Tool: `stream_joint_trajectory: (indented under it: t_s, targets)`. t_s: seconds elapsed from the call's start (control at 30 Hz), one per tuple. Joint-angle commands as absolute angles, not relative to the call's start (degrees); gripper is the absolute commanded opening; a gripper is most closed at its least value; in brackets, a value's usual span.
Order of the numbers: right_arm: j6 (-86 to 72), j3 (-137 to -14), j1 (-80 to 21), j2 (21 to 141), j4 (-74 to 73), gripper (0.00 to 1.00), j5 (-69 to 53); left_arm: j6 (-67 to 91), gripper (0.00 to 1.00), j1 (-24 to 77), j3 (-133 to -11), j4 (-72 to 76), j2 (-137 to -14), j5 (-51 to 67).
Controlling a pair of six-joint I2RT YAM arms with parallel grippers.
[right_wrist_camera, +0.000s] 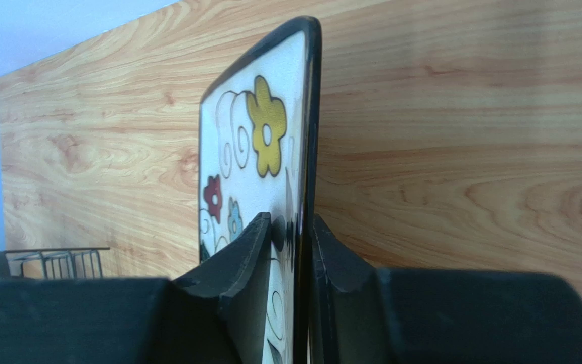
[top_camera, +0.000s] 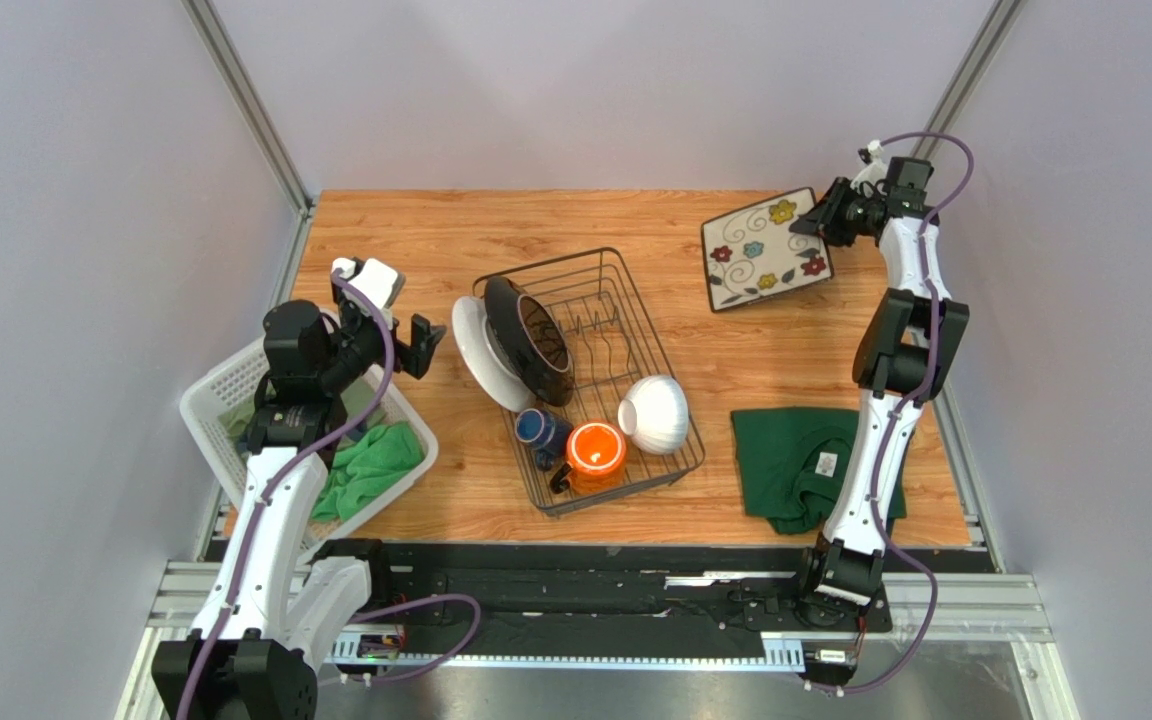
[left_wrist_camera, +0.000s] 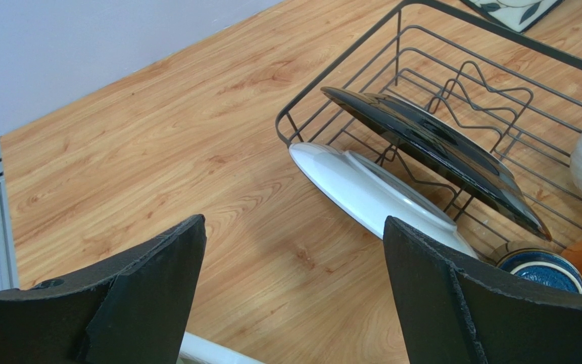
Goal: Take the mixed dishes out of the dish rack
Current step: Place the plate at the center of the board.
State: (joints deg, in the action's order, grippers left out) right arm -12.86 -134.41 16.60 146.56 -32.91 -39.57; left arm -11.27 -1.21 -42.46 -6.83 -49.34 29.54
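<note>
The square floral plate (top_camera: 766,251) is pinched by its rim in the nearly closed right gripper (top_camera: 823,218), at 1 o'clock of the dish rack (top_camera: 543,266). If released before lying flat, it could drop and chip. The left gripper (top_camera: 420,342) is held wide open and empty at 9 o'clock. In the rack are counted one white plate (top_camera: 480,360), one dark plate (top_camera: 525,338), one ribbed bowl (top_camera: 656,413), one orange mug (top_camera: 596,450) and one blue mug (top_camera: 542,432).

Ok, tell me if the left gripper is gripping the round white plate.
No, the left gripper is wide open and the round white plate lies ahead of it, untouched.
</note>
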Motion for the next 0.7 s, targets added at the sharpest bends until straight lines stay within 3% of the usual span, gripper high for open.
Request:
stream_joint_trajectory:
  t_s: [0.0,0.67]
  targets:
    - [-10.64,-138.95,16.70,146.95,-31.55,0.27,-38.23,-13.09,0.95,-1.23,-42.19,-4.57,-49.13,30.50]
    - [-7.21,-140.10,15.47,149.50,-35.33,0.43,-27.60,-13.10,0.95,-1.23,-41.75,-4.83,-48.87,30.59]
